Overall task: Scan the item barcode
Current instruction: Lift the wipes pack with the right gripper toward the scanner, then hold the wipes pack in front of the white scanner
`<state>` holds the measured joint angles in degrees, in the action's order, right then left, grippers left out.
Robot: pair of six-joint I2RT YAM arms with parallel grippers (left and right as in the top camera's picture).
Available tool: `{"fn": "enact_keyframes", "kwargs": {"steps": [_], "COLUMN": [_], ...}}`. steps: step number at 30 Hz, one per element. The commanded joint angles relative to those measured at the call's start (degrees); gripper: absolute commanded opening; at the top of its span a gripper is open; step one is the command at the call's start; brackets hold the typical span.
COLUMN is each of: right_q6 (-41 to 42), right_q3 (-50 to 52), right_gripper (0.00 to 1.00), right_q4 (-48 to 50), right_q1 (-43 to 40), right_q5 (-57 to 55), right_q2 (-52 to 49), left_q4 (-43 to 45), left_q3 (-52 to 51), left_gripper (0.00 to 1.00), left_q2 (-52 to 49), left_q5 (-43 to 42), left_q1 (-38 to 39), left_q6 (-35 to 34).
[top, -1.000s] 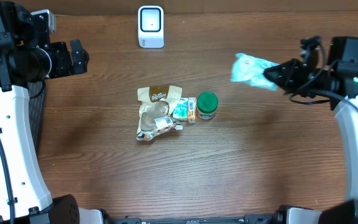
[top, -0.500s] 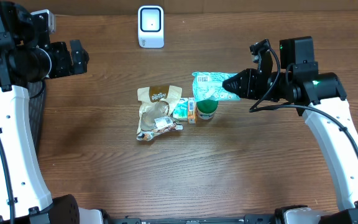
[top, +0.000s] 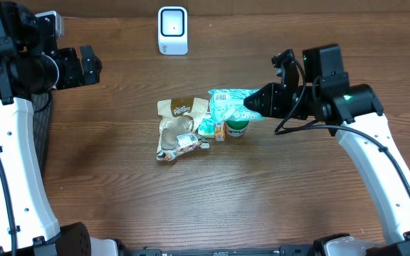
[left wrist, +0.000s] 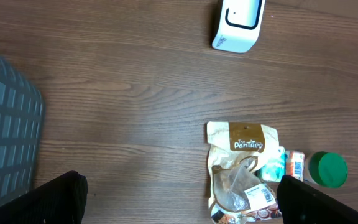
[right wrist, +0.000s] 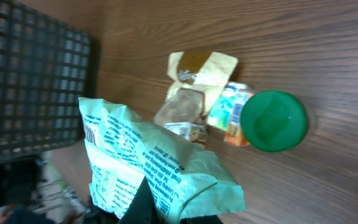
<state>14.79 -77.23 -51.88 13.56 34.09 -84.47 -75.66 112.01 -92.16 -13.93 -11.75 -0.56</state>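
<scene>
Right claw point(top: 251, 107) was clenched on one end of a pale green packet point(top: 226, 101), the item to be scanned, which jutted out ahead of its tips and hung in the air directly above a green-lidded jar point(top: 237, 122) and a small carton point(top: 211, 126). A brown pouch point(top: 180, 124) lay just past the packet's far end. The risk lay in that thin, one-ended pinch: the soft packet looked likely to sag or fold, and any dip of the claw could have dragged it across the jar and carton underneath and knocked them about. A slip from the grip would have dropped it onto that cluster. A missed read was the other hazard, since a barcode showed on the packet's upward face while the white scanner point(top: 172, 30) stood well apart, beyond the claw's tips and off to one side, so the code seemed unlikely to meet the scanner without a turn of the wrist. The right arm reached in from the table's edge with its elbow bent and its forearm roughly level, the claw pointing toward the table's middle. Left claw point(top: 91, 65) hung spread wide and empty at the opposite edge, near a dark basket point(left wrist: 5, 143).
</scene>
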Motion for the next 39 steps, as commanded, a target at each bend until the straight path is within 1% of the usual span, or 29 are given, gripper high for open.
{"fn": "enact_keyframes", "kwargs": {"steps": [1, 5, 6, 9, 11, 12, 15, 16, 18, 20, 21, 23, 25, 27, 29, 31, 33, 34, 37, 38, 39], "right_q6": [0.2, 0.3, 1.4, 2.6, 2.8, 1.7, -1.6, -3.3, -6.8, -12.7, -15.5, -25.9, -35.5, -46.4, -52.6, -61.7, -70.3, -76.1, -86.1, -88.6, -88.8], "right_q3": [-0.1, -0.1, -0.2, -2.2, -7.5, -13.6, -27.3, -33.4, -40.6, -45.1, -45.1, -45.0, -45.0, -45.0, -45.0, -45.0, -45.0, -45.0, -45.0, -45.0, -45.0], "right_gripper": [0.04, 0.04, 0.04, 0.04, 0.04, 0.04, 0.04, 0.04, 0.04, 0.04, 0.04, 0.04, 0.04, 0.04, 0.04, 0.04, 0.04, 0.04, 0.04, 0.04, 0.04], "right_q4": [0.6, 3.4, 4.1, 4.4, 2.6, 0.4, -3.8, -4.7, -3.8, 3.3, 7.3, 17.4, 25.9, 38.3, 45.7, 56.6, 64.5, 69.0, 75.7, 77.0, 77.5], "right_q1": [3.3, 6.3, 6.7, 6.7, 6.7, 6.8, 7.7, 8.6, 10.2, 12.4, 13.1, 14.7, 15.9, 17.2, 17.7, 18.4, 18.7, 18.8, 18.8, 18.8, 18.8], "right_q5": [-9.1, -19.2, -21.3, -23.6, -26.8, -28.7, -34.3, -37.7, -44.1, -54.1, -57.0, -62.4, -63.6, -63.6, -64.1, -64.6, -64.5, -64.5, -64.9, -64.9, -64.8], "right_q2": [-0.5, -0.5, -0.5, -1.6, -4.2, -7.3, -14.4, -18.1, -22.9, -28.0, -29.3, -32.9, -36.4, -41.8, -44.9, -50.1, -54.2, -56.5, -60.7, -61.9, -62.3], "left_q4": [0.0, 0.0, 0.0, 0.0, 0.0, 0.0, 0.0, 0.0, 0.0, 0.0, 0.0, 0.0, 0.0, 0.0, 0.0, 0.0, 0.0, 0.0, 0.0, 0.0, 0.0], "left_q3": [0.4, 0.4, 0.4, 0.4, 0.4, 0.5, 0.4, 0.4, 0.4, 0.4, 0.4, 0.4, 0.4, 0.4, 0.4, 0.4, 0.4, 0.4, 0.4, 0.4, 0.4], "left_gripper": [1.0, 1.0, 0.99, 1.0, 0.99, 1.0, 1.0, 0.99, 0.99, 1.0, 1.0, 0.99, 0.99, 1.0, 1.0, 1.0, 0.99, 1.0, 0.99, 1.0, 1.0], "left_q2": [0.0, 0.0, 0.0, -0.1, -0.1, -0.1, -0.1, -0.1, -0.1, -0.1, -0.1, -0.1, -0.1, -0.1, -0.1, -0.1, -0.1, -0.1, -0.1, -0.1, -0.1], "left_q5": [-0.5, -0.5, -0.5, -0.5, -0.5, -0.5, -0.5, -0.5, -0.5, -0.5, -0.5, -0.5, -0.5, -0.5, -0.5, -0.5, -0.5, -0.5, -0.5, -0.5, -0.5], "left_q1": [-0.2, -0.2, -0.2, -0.2, -0.2, -0.2, -0.2, -0.2, -0.2, -0.2, -0.2, -0.2, -0.2, -0.2, -0.2, -0.2, -0.2, -0.2, -0.2, -0.2, -0.2], "left_q6": [-0.7, -0.7, -0.7, -0.7, -0.7, -0.7, -0.7, -0.7, -0.7, -0.7, -0.7, -0.7, -0.7, -0.7, -0.7, -0.7, -0.7, -0.7, -0.7, -0.7, -0.7]}}
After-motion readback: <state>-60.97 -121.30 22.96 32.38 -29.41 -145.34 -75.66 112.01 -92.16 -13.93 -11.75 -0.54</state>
